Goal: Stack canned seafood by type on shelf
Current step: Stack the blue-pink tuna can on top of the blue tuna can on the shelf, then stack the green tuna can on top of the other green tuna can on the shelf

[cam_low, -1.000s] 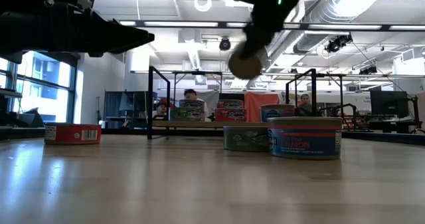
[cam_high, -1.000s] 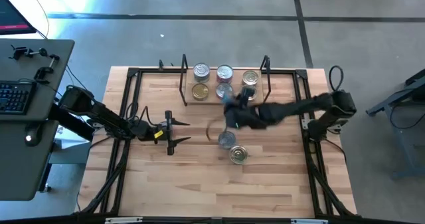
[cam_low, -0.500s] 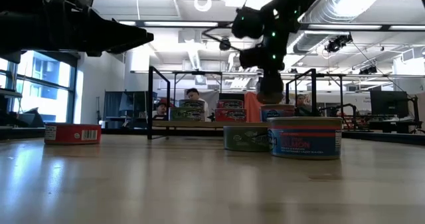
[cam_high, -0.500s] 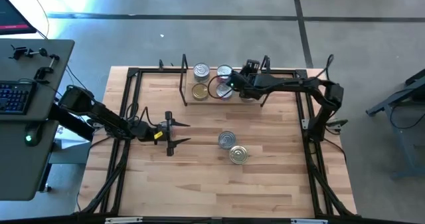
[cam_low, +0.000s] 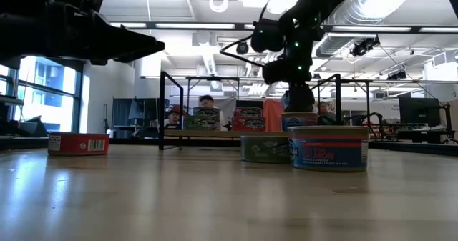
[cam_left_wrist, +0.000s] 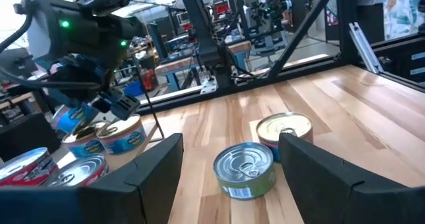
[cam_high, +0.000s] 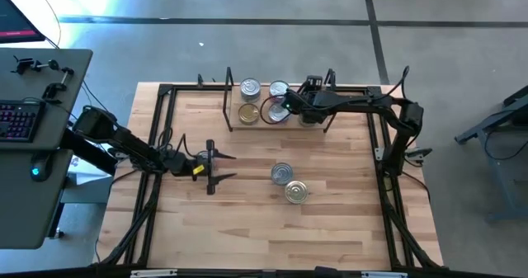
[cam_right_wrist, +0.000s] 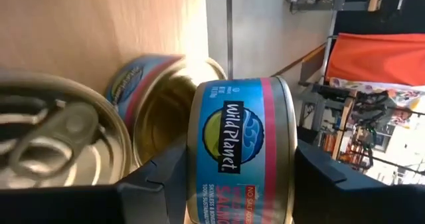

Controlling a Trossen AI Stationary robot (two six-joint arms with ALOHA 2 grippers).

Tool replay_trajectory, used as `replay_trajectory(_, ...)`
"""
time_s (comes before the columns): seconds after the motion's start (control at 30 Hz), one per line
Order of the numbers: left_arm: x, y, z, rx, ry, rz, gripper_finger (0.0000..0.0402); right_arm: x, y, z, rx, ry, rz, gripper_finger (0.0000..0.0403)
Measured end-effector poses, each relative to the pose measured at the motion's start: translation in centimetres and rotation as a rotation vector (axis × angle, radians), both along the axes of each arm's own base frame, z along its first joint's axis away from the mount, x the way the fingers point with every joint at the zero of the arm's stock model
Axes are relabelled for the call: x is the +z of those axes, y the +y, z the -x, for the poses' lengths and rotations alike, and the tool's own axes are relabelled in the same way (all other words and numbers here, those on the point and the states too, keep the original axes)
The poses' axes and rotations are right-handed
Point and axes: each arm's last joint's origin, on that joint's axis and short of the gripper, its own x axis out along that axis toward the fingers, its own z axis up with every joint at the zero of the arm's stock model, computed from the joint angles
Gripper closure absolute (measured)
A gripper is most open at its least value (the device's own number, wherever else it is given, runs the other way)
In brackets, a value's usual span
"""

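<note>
My right fingers (cam_right_wrist: 226, 177) hold 1 blue can (cam_right_wrist: 240, 151) over the shelf (cam_high: 280, 123), just above a matching can (cam_right_wrist: 149, 108); left fingers (cam_high: 216, 164) wait wide over the worktop (cam_high: 247, 220).

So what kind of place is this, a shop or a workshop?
Most likely a robotics lab or workshop, not a shop: a light wooden table in a black metal frame carries two dark robot arms, bare silver ceiling ducts run overhead, and a grey desk with a black keyboard stands alongside.
</note>
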Motion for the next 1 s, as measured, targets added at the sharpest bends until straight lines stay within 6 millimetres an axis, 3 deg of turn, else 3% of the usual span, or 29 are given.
replay_trajectory(0.3, 0.0, -0.3, 0.1, -0.019, 0.004, -0.033, 0.0161, -0.2, 0.4, -0.1, 0.026, -0.04, -0.09, 0.0161)
replay_trajectory(0.57, -0.1, -0.4, 0.1, -0.02, 0.008, -0.038, 0.0161, 0.0, 0.6, -0.2, 0.042, -0.03, -0.094, 0.0169)
replay_trajectory(0.77, -0.1, -0.4, 0.1, -0.02, 0.009, -0.038, 0.0161, 1.5, 1.3, -1.2, 0.061, -0.073, -0.073, 0.0176)
replay_trajectory(0.87, -0.1, -0.4, 0.1, -0.02, 0.009, -0.022, 0.0161, 2.6, 2.3, -2.2, 0.05, -0.176, -0.066, 0.0177)
replay_trajectory(1.0, -0.1, -0.4, 0.1, -0.017, 0.006, 0.036, 0.0161, 2.8, 4.3, -3.6, 0.071, -0.391, -0.232, 0.0177)
